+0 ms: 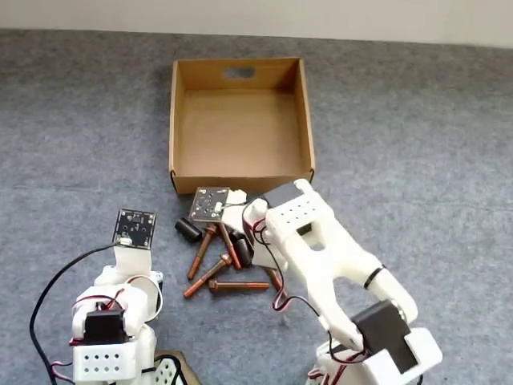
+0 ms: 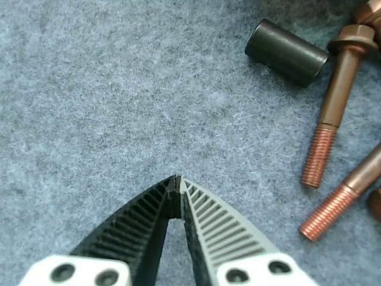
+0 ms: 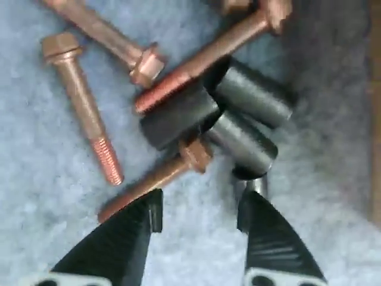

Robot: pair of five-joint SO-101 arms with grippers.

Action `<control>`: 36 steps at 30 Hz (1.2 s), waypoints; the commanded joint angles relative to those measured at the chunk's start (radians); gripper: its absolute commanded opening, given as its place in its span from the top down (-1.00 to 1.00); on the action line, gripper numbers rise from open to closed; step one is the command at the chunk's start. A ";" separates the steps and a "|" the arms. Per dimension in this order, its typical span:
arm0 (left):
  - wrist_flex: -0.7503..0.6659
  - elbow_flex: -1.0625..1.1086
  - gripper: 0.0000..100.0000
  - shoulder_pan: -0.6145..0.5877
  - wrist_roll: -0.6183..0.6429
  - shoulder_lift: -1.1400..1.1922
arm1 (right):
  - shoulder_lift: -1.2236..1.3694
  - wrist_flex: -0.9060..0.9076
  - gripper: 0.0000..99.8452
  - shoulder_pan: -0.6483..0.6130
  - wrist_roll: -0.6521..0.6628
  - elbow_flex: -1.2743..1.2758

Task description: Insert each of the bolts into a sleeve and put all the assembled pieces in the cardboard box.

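The left arm (image 1: 112,321) sits nearest, at the close edge of the grey carpet (image 1: 433,144). Its left gripper (image 2: 177,185) points down at the carpet. Its jaws are pressed together at the tips and there is nothing between them. A little way past the tips, 1 lone sleeve (image 2: 286,52) lies on its side. It is dark and round like a short tube. Just beside it lie 2 copper bolts (image 2: 333,107) with their threaded ends toward the gripper.

The right arm (image 1: 329,257) stretches out over the pile in the middle of the carpet. The right gripper (image 3: 202,199) hangs low over the pile. Its jaws are wide apart and hold nothing. Just ahead of them, 3 dark sleeves (image 3: 175,116) lie bunched up and touching each other. A near bolt (image 3: 161,173) lies at a slant, with its head against the sleeves and its thread end by 1 of the jaws. More bolts lie past it, some crossing each other.

Farthest away is the cardboard box (image 1: 240,184), open on top, just beyond the pile. All the bolts and sleeves lie on the carpet outside it.
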 commanded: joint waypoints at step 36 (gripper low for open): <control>0.006 0.016 0.98 -0.005 -0.006 -0.010 | -0.097 -0.004 0.99 0.259 -0.434 -0.074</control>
